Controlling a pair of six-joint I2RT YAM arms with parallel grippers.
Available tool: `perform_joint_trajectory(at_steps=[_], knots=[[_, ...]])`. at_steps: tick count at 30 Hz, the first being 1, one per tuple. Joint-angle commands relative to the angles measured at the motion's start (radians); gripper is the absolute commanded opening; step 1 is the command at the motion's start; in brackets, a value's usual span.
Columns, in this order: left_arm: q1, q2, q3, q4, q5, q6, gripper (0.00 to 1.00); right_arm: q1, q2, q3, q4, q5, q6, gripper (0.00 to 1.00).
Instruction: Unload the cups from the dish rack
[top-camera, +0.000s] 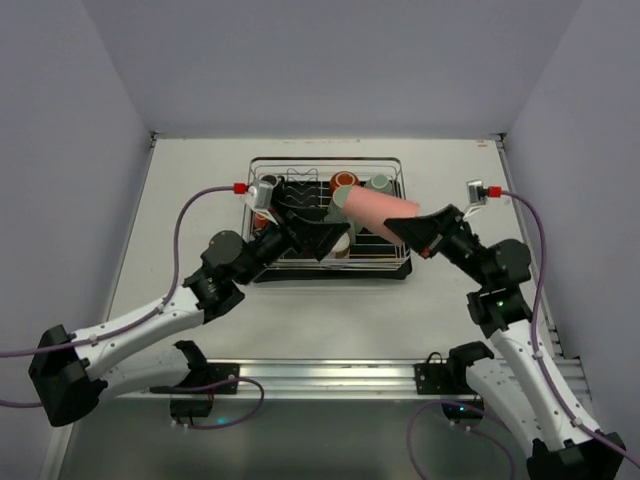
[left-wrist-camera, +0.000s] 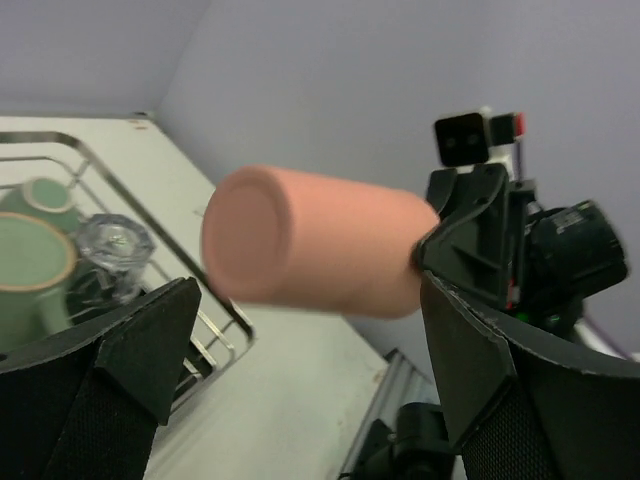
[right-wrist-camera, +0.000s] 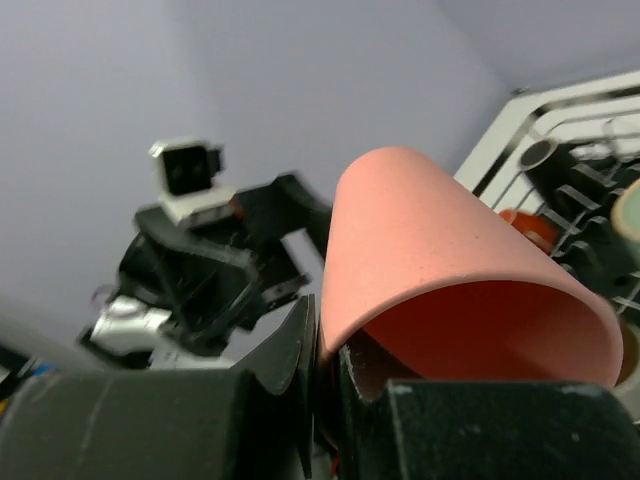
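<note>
Top view: one pink plastic tumbler (top-camera: 375, 208) lies horizontal above the silver wire dish rack (top-camera: 300, 161), gripped by the right gripper (top-camera: 413, 224), just beyond the wide-open left gripper (top-camera: 325, 222); left wrist view: two mint-green mugs (left-wrist-camera: 30, 262) and one clear glass (left-wrist-camera: 115, 243) sit in the rack; right wrist view: the tumbler's rim is pinched.

Pink tumbler (top-camera: 372, 210) held sideways above the rack (top-camera: 256, 172), one end clamped in the right gripper (top-camera: 408, 226). The left gripper (top-camera: 330, 238) gapes beside the other end.
</note>
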Motion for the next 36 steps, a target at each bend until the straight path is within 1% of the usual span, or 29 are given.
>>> perform_joint_trajectory(at_steps=[1, 2, 3, 4, 5, 6, 7, 8, 9, 11, 12, 14, 15, 16, 17, 18, 20, 22, 24, 25, 27, 32, 36], knots=[[-0.007, -0.202, 0.076, -0.289, -0.174, 0.197, 1.00, -0.006, -0.003, 0.193, -0.409, 0.243, -0.302, 0.00], [-0.007, -0.236, 0.084, -0.355, -0.208, 0.220, 1.00, -0.008, 0.017, 0.241, -0.483, 0.296, -0.363, 0.00], [-0.007, -0.275, 0.090, -0.474, -0.261, 0.245, 1.00, -0.006, 0.041, 0.343, -0.651, 0.357, -0.481, 0.00], [-0.006, -0.307, 0.102, -0.537, -0.280, 0.285, 1.00, -0.006, 0.069, 0.390, -0.715, 0.417, -0.532, 0.00], [-0.007, -0.360, 0.112, -0.597, -0.297, 0.303, 1.00, -0.006, 0.133, 0.434, -0.766, 0.519, -0.580, 0.00], [-0.006, -0.382, 0.122, -0.734, -0.321, 0.323, 1.00, -0.008, 0.171, 0.529, -0.872, 0.573, -0.664, 0.00], [-0.006, -0.396, 0.142, -0.803, -0.337, 0.351, 1.00, -0.008, 0.210, 0.577, -0.924, 0.635, -0.696, 0.00], [-0.007, -0.415, 0.151, -0.916, -0.352, 0.362, 1.00, -0.008, 0.283, 0.617, -0.962, 0.737, -0.726, 0.00], [-0.006, -0.419, 0.156, -0.961, -0.370, 0.374, 1.00, -0.008, 0.322, 0.697, -1.034, 0.785, -0.775, 0.00], [-0.006, -0.416, 0.152, -1.057, -0.383, 0.392, 1.00, -0.020, 0.397, 0.773, -1.089, 0.863, -0.815, 0.00], [-0.006, -0.412, 0.146, -1.073, -0.372, 0.400, 1.00, -0.029, 0.479, 0.848, -1.150, 0.899, -0.854, 0.00], [-0.006, -0.401, 0.112, -1.076, -0.358, 0.409, 1.00, -0.066, 0.572, 0.968, -1.249, 0.913, -0.905, 0.00], [-0.007, -0.396, 0.098, -1.069, -0.358, 0.418, 1.00, -0.077, 0.671, 1.011, -1.286, 0.917, -0.925, 0.00], [-0.006, -0.384, 0.089, -1.058, -0.357, 0.422, 1.00, -0.090, 0.728, 1.063, -1.332, 0.933, -0.933, 0.00], [-0.007, -0.379, 0.077, -1.044, -0.352, 0.426, 1.00, -0.109, 0.782, 1.153, -1.408, 0.939, -0.953, 0.00], [-0.006, -0.372, 0.076, -1.041, -0.343, 0.435, 1.00, -0.115, 0.875, 1.183, -1.427, 0.928, -0.968, 0.00], [-0.006, -0.361, 0.081, -1.043, -0.325, 0.451, 1.00, -0.127, 0.957, 1.256, -1.474, 0.942, -0.999, 0.00], [-0.007, -0.369, 0.072, -1.041, -0.329, 0.464, 1.00, -0.141, 1.045, 1.277, -1.478, 0.941, -1.014, 0.00], [-0.007, -0.373, 0.058, -1.029, -0.328, 0.477, 1.00, -0.166, 1.096, 1.309, -1.479, 0.915, -1.020, 0.00], [-0.006, -0.375, 0.053, -1.024, -0.320, 0.481, 1.00, -0.181, 1.142, 1.318, -1.478, 0.861, -1.028, 0.00], [-0.006, -0.375, 0.049, -1.016, -0.305, 0.484, 1.00, -0.195, 1.199, 1.367, -1.485, 0.810, -1.040, 0.04], [-0.004, -0.363, 0.049, -1.009, -0.291, 0.491, 1.00, -0.212, 1.406, 1.491, -1.533, 0.701, -1.047, 0.04], [-0.004, -0.366, 0.046, -1.003, -0.292, 0.488, 1.00, -0.212, 1.468, 1.493, -1.512, 0.674, -1.042, 0.04]])
